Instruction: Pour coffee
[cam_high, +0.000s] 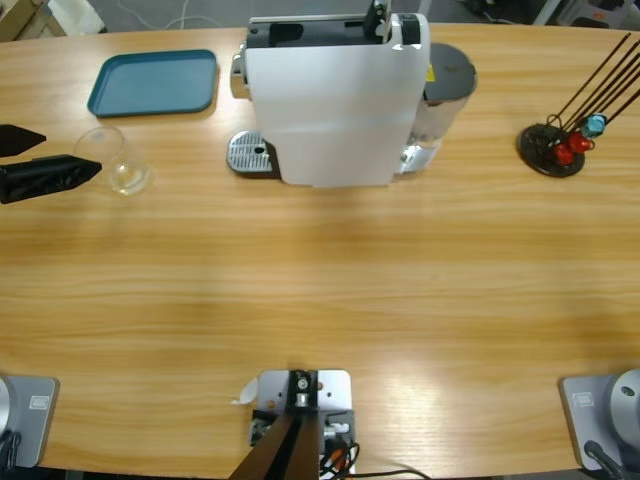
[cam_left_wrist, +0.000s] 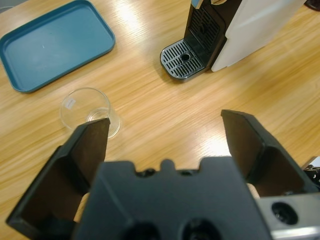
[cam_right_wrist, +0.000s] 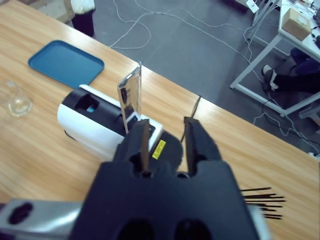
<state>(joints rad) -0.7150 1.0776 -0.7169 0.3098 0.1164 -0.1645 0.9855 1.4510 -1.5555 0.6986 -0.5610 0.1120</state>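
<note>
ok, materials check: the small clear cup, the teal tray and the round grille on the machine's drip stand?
Small clear cup: transparent, glossy, thin-walled; glass or clear plastic, can't tell which. Teal rectangular tray: opaque matte plastic by its look, moulded raised rim and rounded corners. Round slotted drip grille: silvery sheen, likely metal or chromed plastic.
</note>
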